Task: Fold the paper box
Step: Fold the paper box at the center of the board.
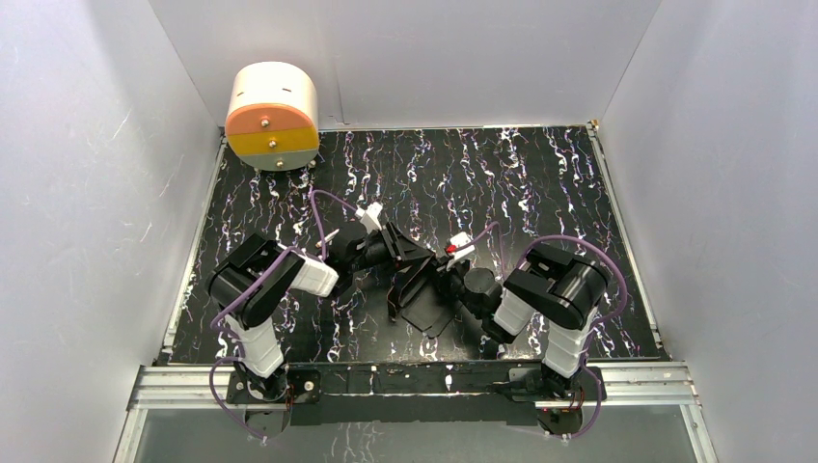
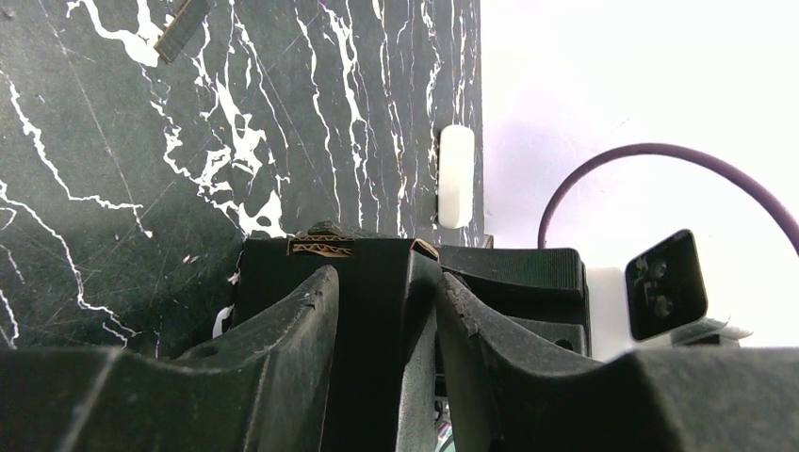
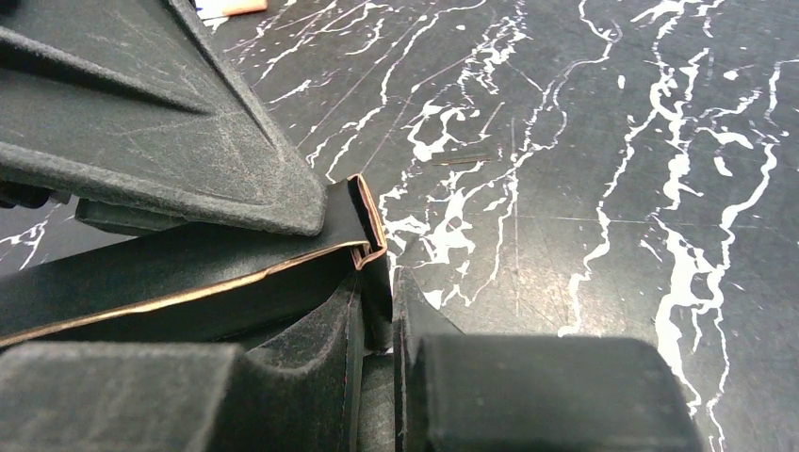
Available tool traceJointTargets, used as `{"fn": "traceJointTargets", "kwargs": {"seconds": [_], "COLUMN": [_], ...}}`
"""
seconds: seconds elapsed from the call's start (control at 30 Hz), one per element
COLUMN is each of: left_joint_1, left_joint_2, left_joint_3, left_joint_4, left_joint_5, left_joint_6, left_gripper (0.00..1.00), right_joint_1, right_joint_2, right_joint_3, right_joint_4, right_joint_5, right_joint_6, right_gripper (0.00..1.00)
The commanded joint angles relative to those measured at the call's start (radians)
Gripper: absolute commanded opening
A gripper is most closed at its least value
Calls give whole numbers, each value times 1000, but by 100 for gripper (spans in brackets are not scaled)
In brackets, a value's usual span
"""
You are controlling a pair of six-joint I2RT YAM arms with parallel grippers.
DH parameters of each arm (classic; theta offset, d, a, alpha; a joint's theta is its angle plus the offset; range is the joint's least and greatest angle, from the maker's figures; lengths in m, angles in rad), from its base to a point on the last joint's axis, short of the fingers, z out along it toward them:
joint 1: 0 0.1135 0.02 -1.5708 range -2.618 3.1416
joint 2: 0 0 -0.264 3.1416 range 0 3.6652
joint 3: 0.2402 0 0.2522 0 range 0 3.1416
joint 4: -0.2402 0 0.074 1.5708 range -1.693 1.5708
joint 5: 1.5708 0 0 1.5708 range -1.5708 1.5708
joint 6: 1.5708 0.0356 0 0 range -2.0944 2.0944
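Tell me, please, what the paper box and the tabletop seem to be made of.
The paper box looks like thin matte black card; its cut edges show a brown core. The tabletop looks like scratched marble-print laminate, though real stone cannot be excluded.

This is a robotics lab test cell, not a lived-in room. Plain pale panels [image 1: 87, 193] wall off 3 sides of a black marbled tabletop [image 1: 540, 183]. 2 robot arms [image 1: 260, 289] are bolted to an aluminium rail [image 1: 415, 384] at the near edge, with purple cables [image 1: 617, 280] looping off them. A cream and orange drum [image 1: 273, 116] sits in the far left corner.
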Motion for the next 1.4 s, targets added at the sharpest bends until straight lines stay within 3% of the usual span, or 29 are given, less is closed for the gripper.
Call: {"fn": "traceJointTargets", "kwargs": {"seconds": [0.0, 0.33, 0.5, 0.8, 1.2, 1.37], "left_joint_1": [-141, -122, -115, -56, -184, -161], "left_joint_2": [31, 5, 32, 76, 62, 51], "left_joint_3": [9, -9, 3, -21, -5, -25], "left_joint_4": [-4, 84, 124, 124, 214, 231], "left_joint_5": [235, 260, 264, 266, 284, 279], "left_joint_6": [-78, -155, -173, -107, -205, -189], "left_gripper": [39, 36, 36, 39, 39, 39], "right_joint_1": [33, 45, 45, 44, 44, 44], "right_joint_2": [4, 88, 82, 40, 29, 22], "right_joint_3": [94, 26, 24, 34, 106, 77], "right_joint_4": [85, 313, 312, 233, 118, 115], "right_joint_5": [187, 172, 74, 59, 205, 242], "right_joint_6": [0, -47, -46, -46, -14, -6], "right_gripper": [8, 5, 3, 3, 0, 0]}}
